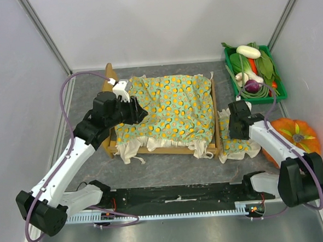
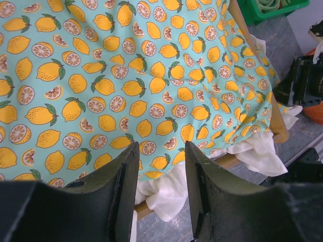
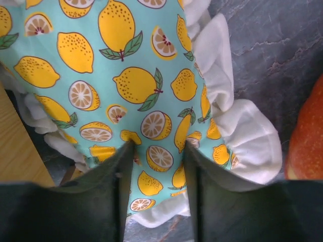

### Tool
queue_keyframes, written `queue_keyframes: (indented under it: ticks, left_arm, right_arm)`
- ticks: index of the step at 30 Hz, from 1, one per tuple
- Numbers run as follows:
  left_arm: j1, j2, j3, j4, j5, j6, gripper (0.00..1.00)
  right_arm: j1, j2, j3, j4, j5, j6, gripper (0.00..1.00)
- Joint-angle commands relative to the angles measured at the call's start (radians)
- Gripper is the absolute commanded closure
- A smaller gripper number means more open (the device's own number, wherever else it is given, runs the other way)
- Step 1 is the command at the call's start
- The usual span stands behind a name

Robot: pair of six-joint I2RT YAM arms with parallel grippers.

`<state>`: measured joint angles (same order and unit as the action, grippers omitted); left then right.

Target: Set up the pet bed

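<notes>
The pet bed (image 1: pixel 169 149) stands mid-table, its light-wood frame mostly hidden under the green lemon-print blanket (image 1: pixel 169 107). Its headboard (image 1: pixel 109 70) is at the left. My left gripper (image 1: pixel 138 113) hovers over the blanket's left end. In the left wrist view it (image 2: pixel 160 151) is open and empty above the blanket (image 2: pixel 126 75), near the white ruffle and a wooden rail (image 2: pixel 280 126). The matching ruffled pillow (image 1: pixel 235 144) lies on the table to the right of the bed. My right gripper (image 1: pixel 234 131) is on it. Its jaws (image 3: pixel 157 151) are open and straddle the pillow (image 3: pixel 126 75).
A green crate (image 1: pixel 228 67) of vegetables stands at the back right. An orange pumpkin (image 1: pixel 297 137) sits by the right arm and shows in the right wrist view (image 3: pixel 308 136). Grey walls close in the table on three sides.
</notes>
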<state>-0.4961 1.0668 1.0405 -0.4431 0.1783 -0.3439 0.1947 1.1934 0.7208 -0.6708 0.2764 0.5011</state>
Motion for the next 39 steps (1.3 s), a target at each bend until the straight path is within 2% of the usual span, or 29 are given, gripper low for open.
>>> queue_keyframes:
  ticks: [1,3,4,5,8,11,13,14,16,20,22,24,27,29,31,36,38,39]
  left_arm:
    - [-0.004,-0.044,0.041,-0.019,-0.051,0.068,0.52]
    - [-0.004,-0.063,0.046,-0.026,-0.077,0.074,0.52]
    - [-0.004,-0.070,0.049,-0.029,-0.088,0.074,0.52]
    - [-0.004,-0.076,0.053,-0.032,-0.109,0.078,0.51]
    - [-0.004,-0.096,0.076,-0.051,-0.175,0.088,0.50]
    - [-0.002,-0.126,0.099,-0.071,-0.293,0.071,0.49]
    - [-0.002,-0.165,0.105,-0.078,-0.394,0.057,0.48]
    - [-0.002,-0.177,0.104,-0.080,-0.423,0.045,0.44]
    - [-0.002,-0.215,0.099,-0.086,-0.502,0.033,0.39]
    - [-0.002,-0.238,0.113,-0.120,-0.576,0.020,0.31]
    - [-0.002,-0.234,0.127,-0.155,-0.603,0.022,0.27]
    - [-0.002,-0.225,0.147,-0.181,-0.622,0.022,0.23]
    - [-0.002,-0.229,0.170,-0.220,-0.661,0.016,0.20]
    - [-0.001,-0.241,0.177,-0.227,-0.686,0.019,0.13]
    - [-0.001,-0.252,0.184,-0.233,-0.697,0.023,0.08]
    - [0.001,-0.275,0.193,-0.250,-0.714,0.037,0.05]
    - [0.001,-0.289,0.191,-0.256,-0.727,0.043,0.03]
    - [0.001,-0.292,0.193,-0.261,-0.737,0.045,0.03]
  right_arm:
    - [-0.003,0.002,0.094,-0.010,0.017,-0.036,0.64]
    - [-0.003,-0.058,0.162,-0.041,0.062,-0.068,0.80]
    - [-0.005,-0.080,0.193,-0.076,0.091,-0.073,0.95]
    - [-0.005,-0.104,0.244,-0.081,0.107,-0.105,1.00]
    - [-0.003,-0.164,0.370,-0.125,0.115,-0.118,1.00]
    - [-0.003,-0.183,0.479,-0.122,0.000,-0.110,1.00]
    - [0.006,-0.160,0.541,-0.093,-0.141,-0.064,1.00]
    - [0.015,-0.149,0.555,-0.072,-0.176,-0.040,1.00]
    - [0.095,-0.111,0.571,0.018,-0.210,0.060,1.00]
    - [0.389,0.055,0.667,0.095,-0.070,0.215,1.00]
    - [0.452,0.159,0.706,0.190,-0.056,0.336,1.00]
    - [0.567,0.243,0.718,0.296,0.006,0.410,1.00]
    - [0.684,0.382,0.825,0.315,0.137,0.539,1.00]
    - [0.759,0.490,0.936,0.306,0.225,0.594,1.00]
    - [0.795,0.560,1.037,0.292,0.265,0.640,1.00]
    - [0.842,0.774,1.238,0.202,0.256,0.822,1.00]
    - [0.853,0.817,1.256,0.177,0.251,0.872,1.00]
    - [0.864,0.816,1.234,0.174,0.321,0.933,1.00]
